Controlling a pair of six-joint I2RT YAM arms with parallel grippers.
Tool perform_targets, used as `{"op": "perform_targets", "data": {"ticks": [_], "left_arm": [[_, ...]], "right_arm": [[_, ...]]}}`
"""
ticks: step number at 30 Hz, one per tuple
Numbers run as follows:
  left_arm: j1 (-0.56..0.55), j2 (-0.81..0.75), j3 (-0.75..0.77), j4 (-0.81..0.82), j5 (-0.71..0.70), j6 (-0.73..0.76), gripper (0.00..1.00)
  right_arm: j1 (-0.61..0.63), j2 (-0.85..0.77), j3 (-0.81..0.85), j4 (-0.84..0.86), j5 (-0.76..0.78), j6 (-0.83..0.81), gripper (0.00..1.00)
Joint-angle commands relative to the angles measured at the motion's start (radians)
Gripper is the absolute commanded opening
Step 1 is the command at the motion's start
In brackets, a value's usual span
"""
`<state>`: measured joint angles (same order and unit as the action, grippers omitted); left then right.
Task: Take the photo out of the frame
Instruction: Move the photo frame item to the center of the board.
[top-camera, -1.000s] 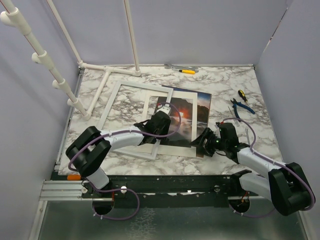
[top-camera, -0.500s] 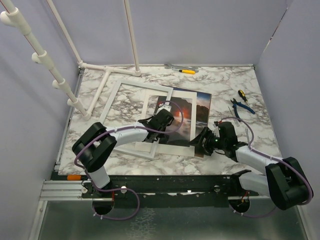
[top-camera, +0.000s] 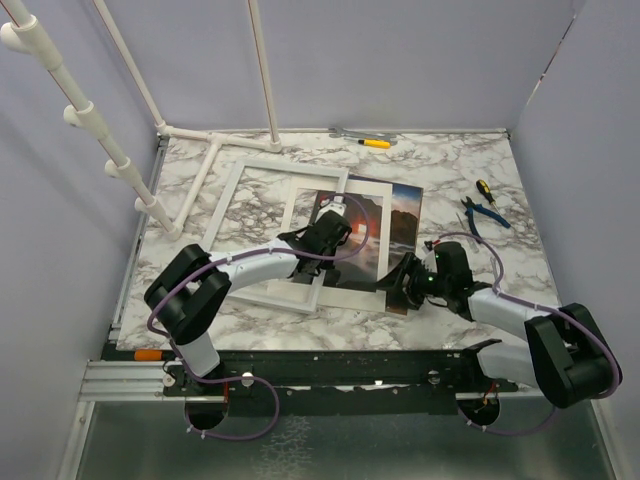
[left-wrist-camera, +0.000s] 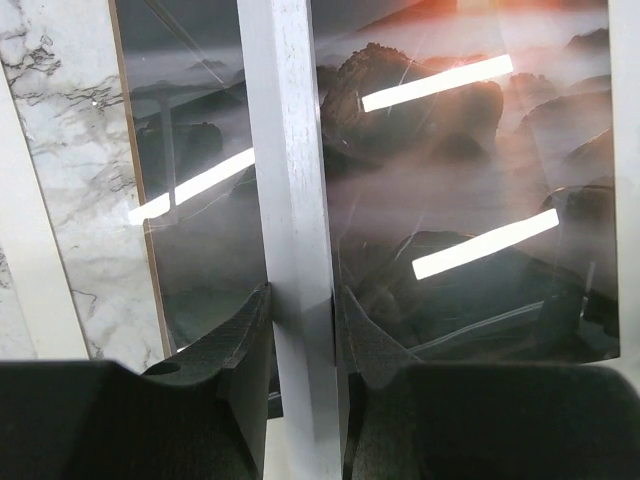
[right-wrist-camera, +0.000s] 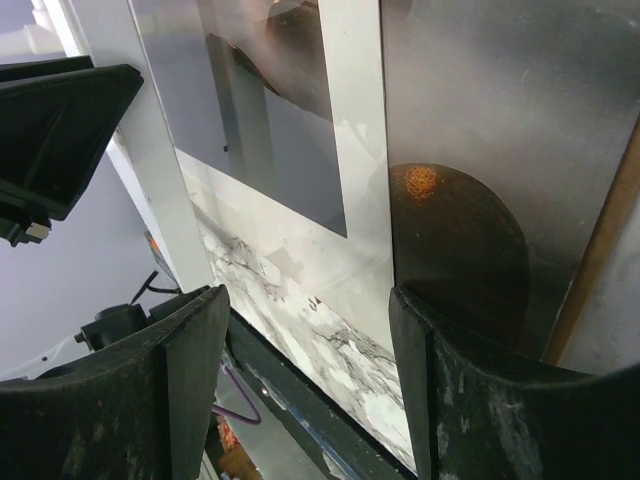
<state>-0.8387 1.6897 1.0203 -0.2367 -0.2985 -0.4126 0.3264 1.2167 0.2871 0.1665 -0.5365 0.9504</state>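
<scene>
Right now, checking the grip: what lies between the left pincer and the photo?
The frame's white bar, pinched in the left pincer, crosses over the photo; left wrist view shows it.

The left arm and right arm had white shells between chunky black joints, with thin purple cables looping along them. Their fingers were matte black; a tiny green light, I think, glowed near the right wrist.
</scene>
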Motion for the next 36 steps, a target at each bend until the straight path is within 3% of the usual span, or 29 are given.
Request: {"op": "perform_targets", "data": {"ticks": [1, 21, 32, 36], "left_arm": [[-0.005, 0.002, 0.058, 0.035, 0.073, -0.015, 0.03], [-0.008, 0.049, 0.06, 0.177, 0.216, -0.159, 0.0], [-0.015, 0.059, 0.057, 0.195, 0.215, -0.148, 0.0], [-0.015, 0.054, 0.052, 0.195, 0.212, -0.146, 0.0]], "right_arm": [[0.013, 0.039, 0.003, 0.033, 0.002, 0.004, 0.69], [0.083, 0.145, 0.04, 0.148, 0.012, 0.058, 0.69], [0.075, 0.029, 0.177, -0.148, 0.196, -0.073, 0.69], [0.046, 0.031, 0.217, -0.165, 0.211, -0.106, 0.67]]}}
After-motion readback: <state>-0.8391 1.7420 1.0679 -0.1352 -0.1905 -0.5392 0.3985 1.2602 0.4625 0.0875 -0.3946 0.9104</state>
